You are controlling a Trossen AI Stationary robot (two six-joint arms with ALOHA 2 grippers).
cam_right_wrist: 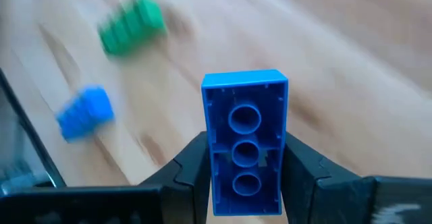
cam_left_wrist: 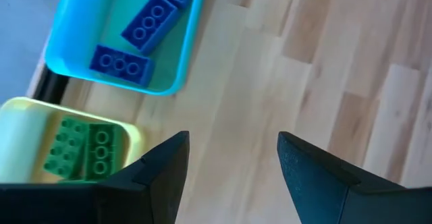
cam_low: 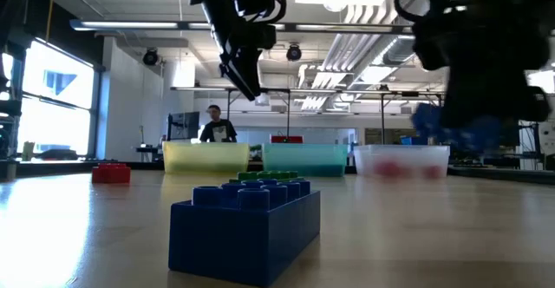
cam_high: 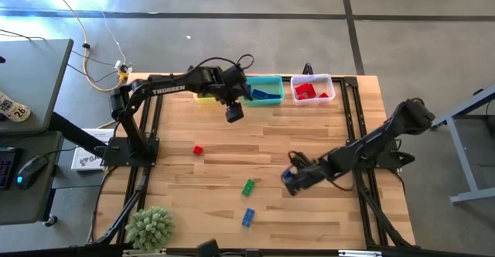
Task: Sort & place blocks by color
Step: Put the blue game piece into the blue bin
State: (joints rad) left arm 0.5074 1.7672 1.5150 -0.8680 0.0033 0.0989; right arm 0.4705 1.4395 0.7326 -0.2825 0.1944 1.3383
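between right claw fingers, blue block, lifted off table

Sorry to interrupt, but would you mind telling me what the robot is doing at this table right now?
It is sorting toy bricks by colour into bins. The right hand is shut on a blue brick, held above the table's right side. The left hand hangs open near the teal bin, which holds blue bricks; the yellow bin holds green ones and the clear bin red ones. A red brick, a green brick and another blue brick lie loose on the table.
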